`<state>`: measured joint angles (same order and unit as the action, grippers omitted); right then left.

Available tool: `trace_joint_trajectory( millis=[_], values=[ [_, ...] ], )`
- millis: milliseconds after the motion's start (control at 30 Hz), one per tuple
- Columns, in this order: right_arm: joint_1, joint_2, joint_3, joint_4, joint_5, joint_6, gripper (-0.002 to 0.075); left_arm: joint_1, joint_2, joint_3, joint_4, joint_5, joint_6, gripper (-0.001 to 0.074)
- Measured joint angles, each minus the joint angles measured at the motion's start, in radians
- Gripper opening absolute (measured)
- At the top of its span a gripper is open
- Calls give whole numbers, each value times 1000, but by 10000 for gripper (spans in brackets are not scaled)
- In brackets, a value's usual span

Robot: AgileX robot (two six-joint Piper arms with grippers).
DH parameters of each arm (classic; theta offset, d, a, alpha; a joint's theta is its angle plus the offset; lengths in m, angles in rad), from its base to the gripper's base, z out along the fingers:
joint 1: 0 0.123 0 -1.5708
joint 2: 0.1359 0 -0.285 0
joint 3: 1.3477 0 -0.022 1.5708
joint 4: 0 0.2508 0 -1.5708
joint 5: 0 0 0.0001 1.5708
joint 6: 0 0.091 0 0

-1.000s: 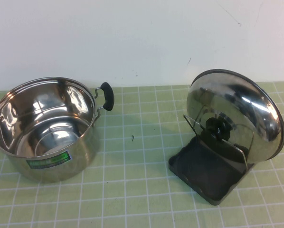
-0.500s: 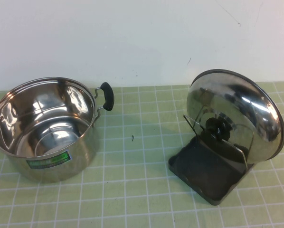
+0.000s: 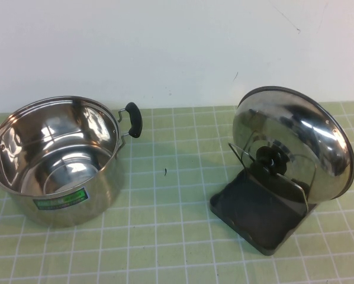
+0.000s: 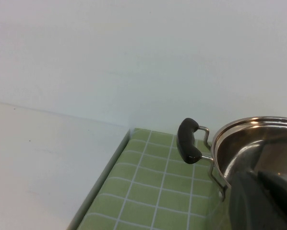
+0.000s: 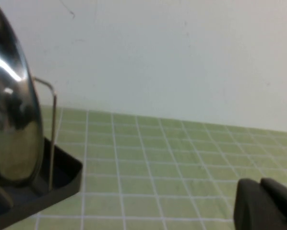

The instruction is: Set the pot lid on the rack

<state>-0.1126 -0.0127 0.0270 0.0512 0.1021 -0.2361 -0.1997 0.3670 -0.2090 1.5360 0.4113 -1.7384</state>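
Note:
The pot lid [image 3: 301,136], shiny steel with a black knob [image 3: 270,160], stands on edge, tilted, on the dark grey rack [image 3: 257,216] at the right, leaning against its wire loops. In the right wrist view the lid [image 5: 11,120] and the rack [image 5: 62,177] show at the edge. My right gripper [image 5: 261,201] is shut and empty, low over the mat, apart from the rack. My left gripper [image 4: 266,191] is shut and empty, close beside the pot [image 4: 258,139]. Neither gripper shows in the high view.
The deep steel pot [image 3: 52,160] with a green label and black side handle [image 3: 133,119] stands open at the left on the green checked mat [image 3: 177,195]. A white wall rises behind. The mat's edge [image 4: 100,182] lies near the pot.

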Motion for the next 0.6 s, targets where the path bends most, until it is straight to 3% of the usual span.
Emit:
trace_joint_trajectory(
  millis=[233,600],
  values=[
    [145,0,0,-112,185,141,10,0,0,0,0,2,0,-1],
    [159,-1,0,-184,227,236,10,0,0,0,0,2,-2,-2]
  ],
)
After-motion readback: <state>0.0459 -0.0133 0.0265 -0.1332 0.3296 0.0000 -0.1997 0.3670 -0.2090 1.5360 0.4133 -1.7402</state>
